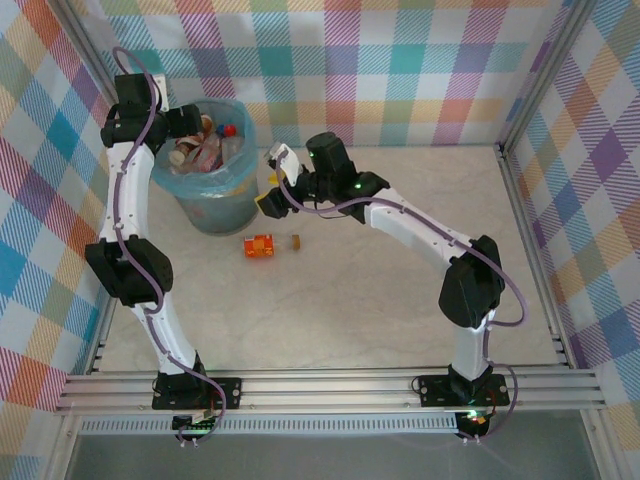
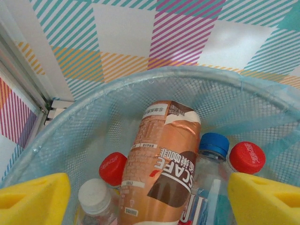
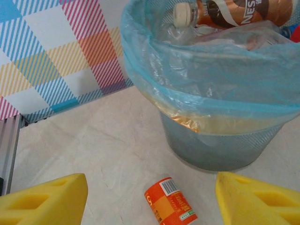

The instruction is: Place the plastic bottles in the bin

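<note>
1. the left arm ran from its base at seven o'clock up to eleven o'clock, with its wrist bent over toward three o'clock.
2. the left gripper pointed downward, its yellow pads set wide apart and clamping nothing.
3. the right arm ran up from five o'clock, folded at its elbow near three o'clock and stretched toward ten o'clock.
4. the right gripper tilted downward, its yellow pads wide apart and gripping nothing.

pale beige tabletop, faint marbled pattern, metal rail along near edge. round mesh bin with light blue liner stands at far left, near back wall. one small bottle, orange label, lies on side near bin's base, not touching it. its brown cap points right.
</note>
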`<state>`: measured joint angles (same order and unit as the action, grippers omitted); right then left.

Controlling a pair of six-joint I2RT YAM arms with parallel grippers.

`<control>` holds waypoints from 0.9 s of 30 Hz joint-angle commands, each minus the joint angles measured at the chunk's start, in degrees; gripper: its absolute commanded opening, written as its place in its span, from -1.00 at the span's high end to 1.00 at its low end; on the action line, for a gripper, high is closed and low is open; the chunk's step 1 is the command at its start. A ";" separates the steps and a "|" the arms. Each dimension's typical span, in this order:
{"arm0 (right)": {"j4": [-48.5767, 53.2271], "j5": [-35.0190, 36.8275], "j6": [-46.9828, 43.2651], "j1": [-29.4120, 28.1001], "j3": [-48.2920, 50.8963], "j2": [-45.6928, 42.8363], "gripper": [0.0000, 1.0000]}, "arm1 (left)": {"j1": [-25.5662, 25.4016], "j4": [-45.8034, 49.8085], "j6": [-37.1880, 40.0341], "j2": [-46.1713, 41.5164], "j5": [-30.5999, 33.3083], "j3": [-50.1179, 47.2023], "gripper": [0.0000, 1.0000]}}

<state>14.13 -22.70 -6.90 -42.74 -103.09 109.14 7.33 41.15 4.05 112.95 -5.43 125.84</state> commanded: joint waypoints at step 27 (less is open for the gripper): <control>2.22 -3.41 0.53 1.26 -0.75 -2.54 -0.37 | 0.14 10.59 -5.46 7.37 -5.47 11.53 -0.37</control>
<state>15.75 -24.71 -6.81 -41.47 -103.53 109.14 7.31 49.76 -0.21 122.21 -9.78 134.80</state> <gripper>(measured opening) 0.685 0.667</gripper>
